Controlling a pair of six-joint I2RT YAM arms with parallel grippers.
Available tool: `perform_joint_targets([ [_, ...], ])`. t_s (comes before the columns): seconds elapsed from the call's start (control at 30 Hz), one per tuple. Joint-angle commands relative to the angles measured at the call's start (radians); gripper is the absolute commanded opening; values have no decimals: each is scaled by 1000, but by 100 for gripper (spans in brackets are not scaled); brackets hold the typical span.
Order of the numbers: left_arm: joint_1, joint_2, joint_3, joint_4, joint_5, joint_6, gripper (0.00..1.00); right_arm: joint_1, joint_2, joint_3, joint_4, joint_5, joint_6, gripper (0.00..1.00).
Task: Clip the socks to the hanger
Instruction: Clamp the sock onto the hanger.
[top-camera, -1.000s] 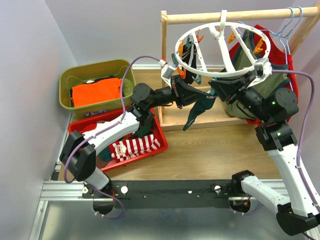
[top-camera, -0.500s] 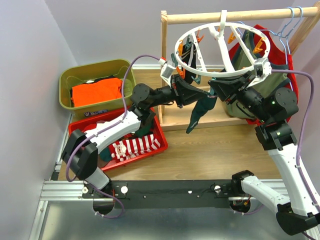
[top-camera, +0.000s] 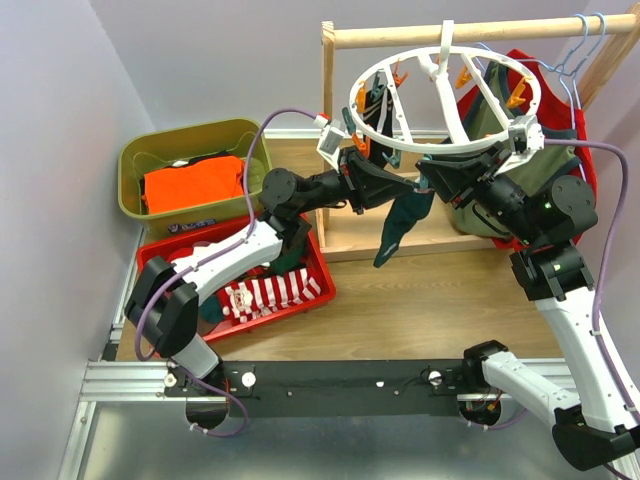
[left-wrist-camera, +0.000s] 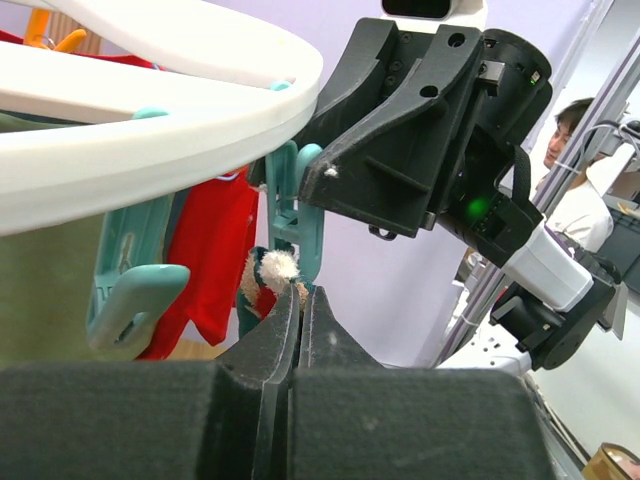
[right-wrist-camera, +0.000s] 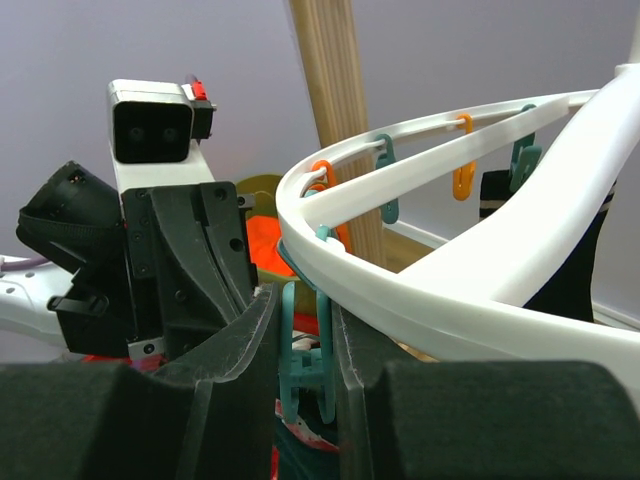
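Note:
The round white hanger (top-camera: 445, 100) hangs from the wooden rack. My left gripper (top-camera: 392, 196) is shut on a dark teal sock (top-camera: 400, 228) and holds its cuff up under the ring's near rim. In the left wrist view the fingers (left-wrist-camera: 300, 292) are closed on the sock's fuzzy cuff (left-wrist-camera: 272, 268), right below a teal clip (left-wrist-camera: 296, 205). My right gripper (top-camera: 432, 180) meets it from the right. In the right wrist view its fingers (right-wrist-camera: 303, 310) squeeze the teal clip (right-wrist-camera: 305, 350) under the white ring (right-wrist-camera: 450, 290). Other dark socks (top-camera: 376, 100) hang from clips on the ring.
A red tray (top-camera: 300, 305) with a red-and-white striped sock (top-camera: 265, 293) lies under my left arm. A green bin (top-camera: 190, 135) holds an orange garment (top-camera: 195, 182). Olive and red shirts (top-camera: 562, 150) hang on light-blue hangers (top-camera: 580, 50) at the right of the rack (top-camera: 400, 35).
My left gripper has stayed almost still with the sock, holding the cuff close to the clip. The right gripper has stayed on the clip.

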Motion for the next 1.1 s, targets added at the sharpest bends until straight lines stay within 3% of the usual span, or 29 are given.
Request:
perform_joint_targets([
  [0.0,4,21,30,51,28,-14,0,14,-7,3,-29,-160,29,15],
  [0.77,10,38,64,62,17,-17,0,14,3,-3,-12,-208,41,15],
  [1.07,10,43,70,146,0,-86,0,13,6,-11,-6,-217,42,15],
])
